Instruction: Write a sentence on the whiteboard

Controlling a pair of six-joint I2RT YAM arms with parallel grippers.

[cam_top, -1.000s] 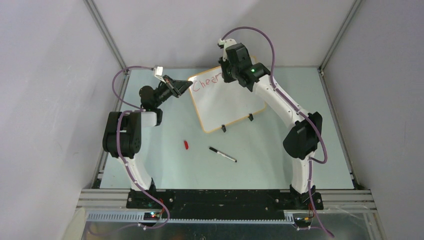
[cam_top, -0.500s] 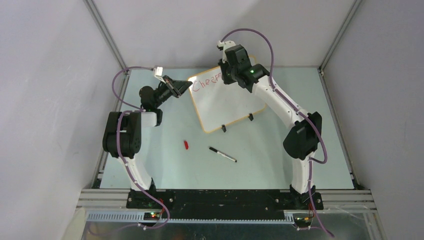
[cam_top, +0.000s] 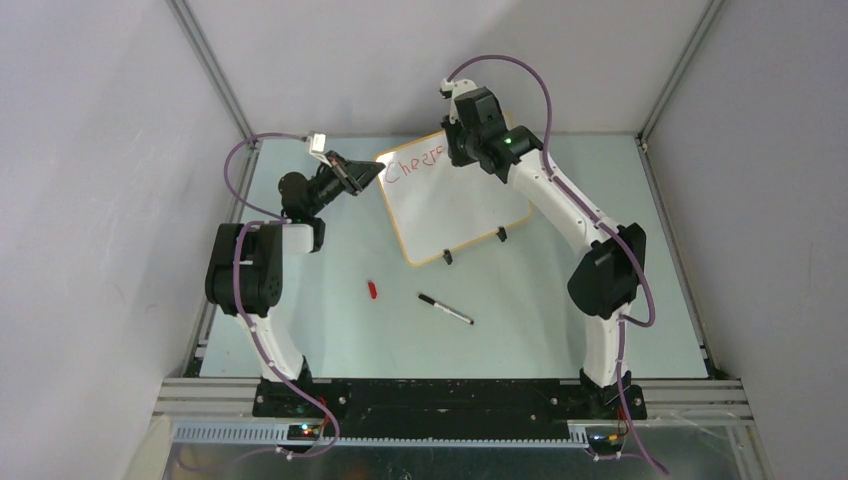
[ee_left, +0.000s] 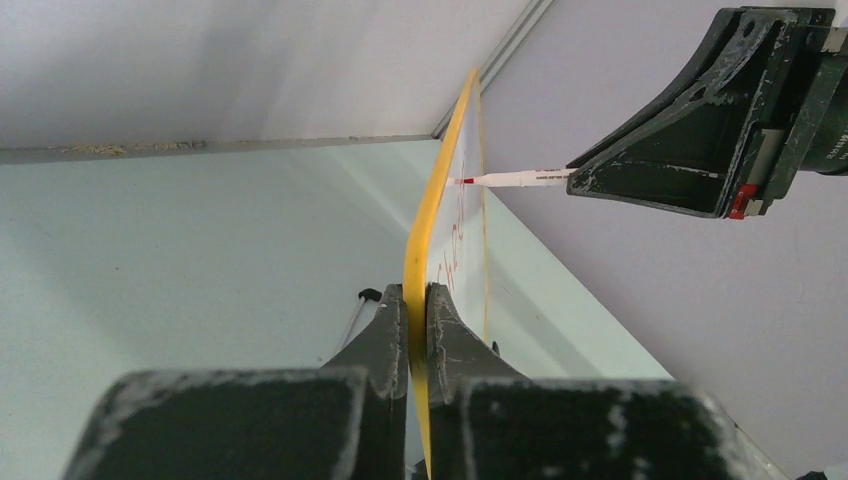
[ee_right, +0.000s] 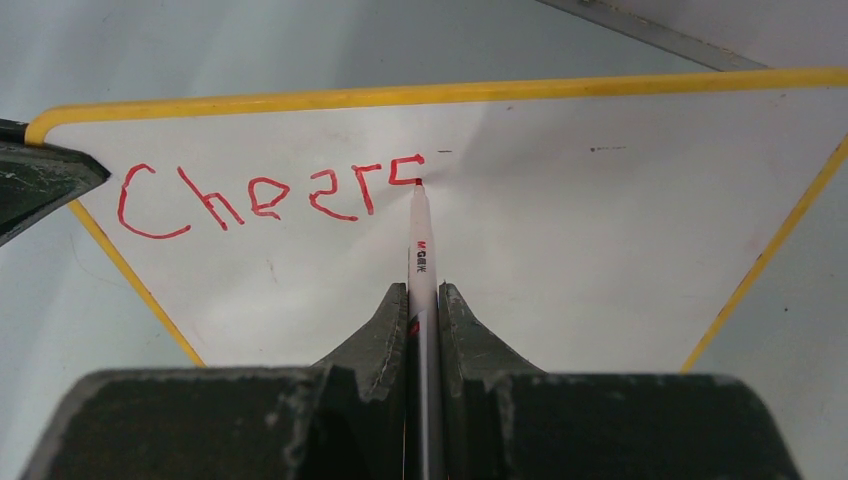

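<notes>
My left gripper (ee_left: 418,300) is pinching the board (ee_right: 600,260) by its yellow rim near the upper left corner, jaws pressed tight on the edge. The board is standing tilted on its two black feet at the far middle of the table (cam_top: 560,330), between the arms.

The sentence (ee_right: 270,195) is running from the left along the top row in red. I am reading "Cheer" plus the start of the next letter, and the rest of the white face is bare. The marker (ee_right: 418,250) is touching the board with its tip right at the end of that unfinished letter. My right gripper (ee_right: 425,300) is clamping the marker's barrel, jaws closed on it.

To do this stroke well, I am judging that I need light, even pressure, since pushing hard could rock the board back against the left clamp. I am planning to:
- curve the letter closed;
- lift clear before the word gap;
- hold the row level with the top rim, leaving room for the remaining words.

I am seeing no container anywhere. On the near table a red cap (cam_top: 372,290) is lying loose, and a black pen (cam_top: 445,308) is lying to its right, apart from it.
</notes>
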